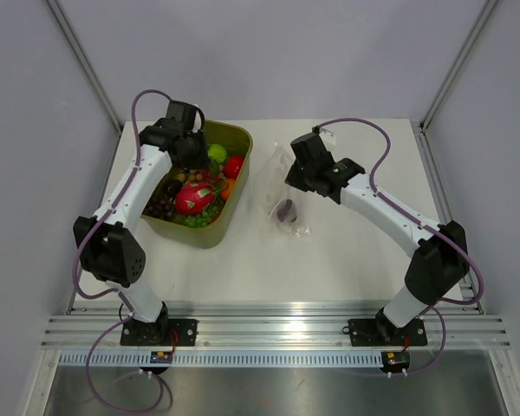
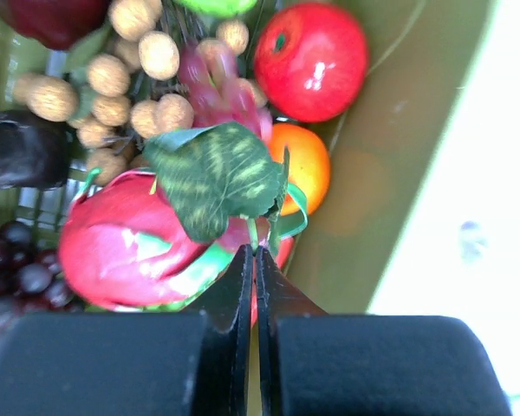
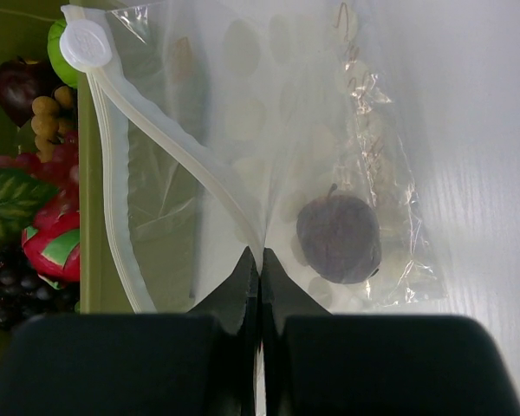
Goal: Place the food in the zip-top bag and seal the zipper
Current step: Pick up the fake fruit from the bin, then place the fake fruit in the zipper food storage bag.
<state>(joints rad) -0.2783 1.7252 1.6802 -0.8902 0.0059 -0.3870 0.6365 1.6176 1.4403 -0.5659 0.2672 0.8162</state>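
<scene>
The food lies in an olive-green tub point(image 1: 240, 135): a pink dragon fruit point(image 2: 126, 256), a red apple point(image 2: 310, 61), an orange point(image 2: 310, 165), a grape bunch with a green leaf point(image 2: 217, 178). My left gripper point(image 2: 256, 253) reaches into the tub point(image 1: 193, 156) and is shut on the leaf's thin green stem. The clear zip-top bag point(image 1: 282, 192) lies right of the tub with a dark purple fruit point(image 3: 338, 238) inside. My right gripper point(image 3: 260, 253) is shut on one lip of the bag's mouth point(image 1: 293, 180). The mouth gapes open. The zipper strip point(image 3: 113, 182) has a white slider point(image 3: 85, 43).
Brown round nuts point(image 2: 113, 78), a dark fruit point(image 2: 22, 147) and dark grapes point(image 2: 17, 269) also fill the tub. A green fruit point(image 1: 217, 153) lies at its far end. The tub wall point(image 2: 399, 156) stands right of my left fingers. White tabletop point(image 1: 329, 260) surrounds the bag.
</scene>
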